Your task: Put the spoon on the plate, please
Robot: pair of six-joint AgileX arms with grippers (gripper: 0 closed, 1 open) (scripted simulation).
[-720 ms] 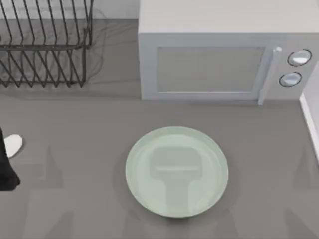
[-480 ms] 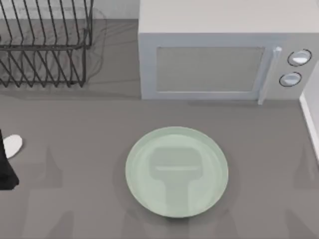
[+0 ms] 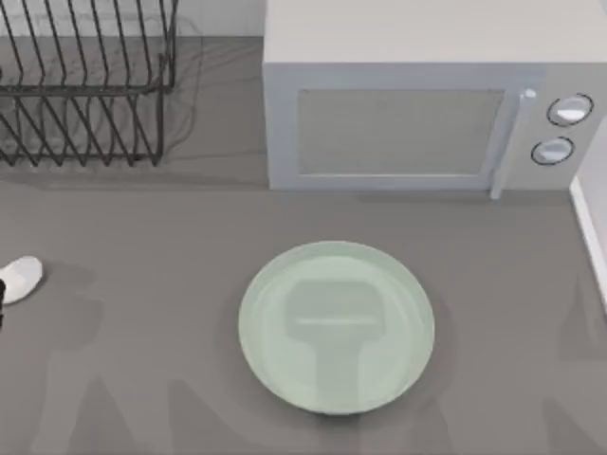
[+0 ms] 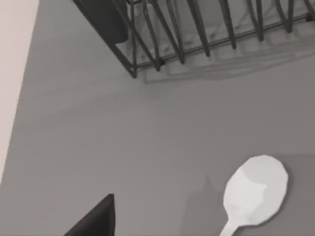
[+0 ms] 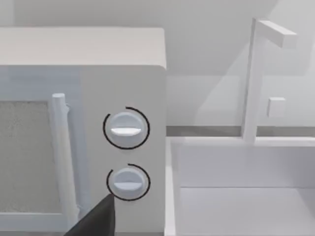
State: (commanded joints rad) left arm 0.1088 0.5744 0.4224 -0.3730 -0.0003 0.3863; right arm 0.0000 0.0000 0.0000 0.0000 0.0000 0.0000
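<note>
- Pale mint-green, glossy, round with a shallow raised rim: the plate point(image 3: 337, 327) sits mid-counter in the top view, bare of any load.
- Top view: the spoon point(image 3: 21, 279) lies on the grey counter point(image 3: 171, 379) at the far left edge, well apart from the plate. Only its white oval bowl is clear. A dark bit of the left arm sits at the frame edge just beside it.
- Top view, back of the counter: a black wire rack point(image 3: 85, 85) at left, a white microwave point(image 3: 417, 114) at centre-right.
- Left wrist view: spoon bowl point(image 4: 256, 191) smooth and matte white, with the slim neck starting below it; the counter here is flat and matte. The wire rack point(image 4: 197, 34) stands beyond. A dark wedge of the left hand point(image 4: 96, 221) shows at the frame's lower edge; spread or pressed together cannot be told.
- Right wrist view: two round microwave dials point(image 5: 126, 129) and a white sink point(image 5: 236, 196) beside the microwave. A dark tip of the right hand point(image 5: 96, 221) shows; its state cannot be told. This arm looks parked.
- Judgement: the spoon is likely light, stiff and slippery. The slim handle seems the best hold, pinched across its width.
</note>
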